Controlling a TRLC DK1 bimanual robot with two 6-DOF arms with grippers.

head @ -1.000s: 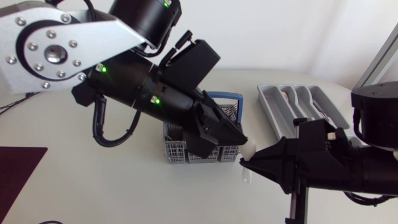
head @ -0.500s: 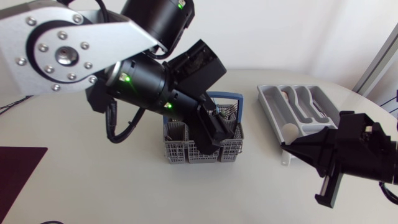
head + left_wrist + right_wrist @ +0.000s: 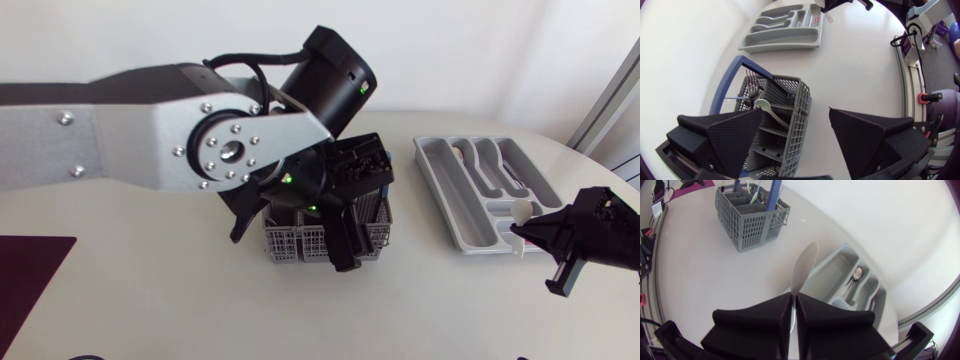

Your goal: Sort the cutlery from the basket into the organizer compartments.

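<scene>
Head view: above the white desk (image 3: 150, 300), the left end effector (image 3: 345, 245) hangs spread wide over the grey slatted plastic basket with a blue handle (image 3: 285, 240). At the near edge of the grey plastic organizer tray (image 3: 437, 190), the right end effector (image 3: 520, 230) pinches a white plastic spoon (image 3: 522, 211).

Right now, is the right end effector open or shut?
Shut on a white spoon: right end effector, both fingers clamping its handle, bowl sticking out ahead.

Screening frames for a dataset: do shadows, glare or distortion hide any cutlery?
Head view: soft shadows, no glare; the left arm covers much of the basket. Left wrist view: fisheye bows the organizer. Right wrist view: the pale utensil in the right end effector barely contrasts with the table.
</scene>
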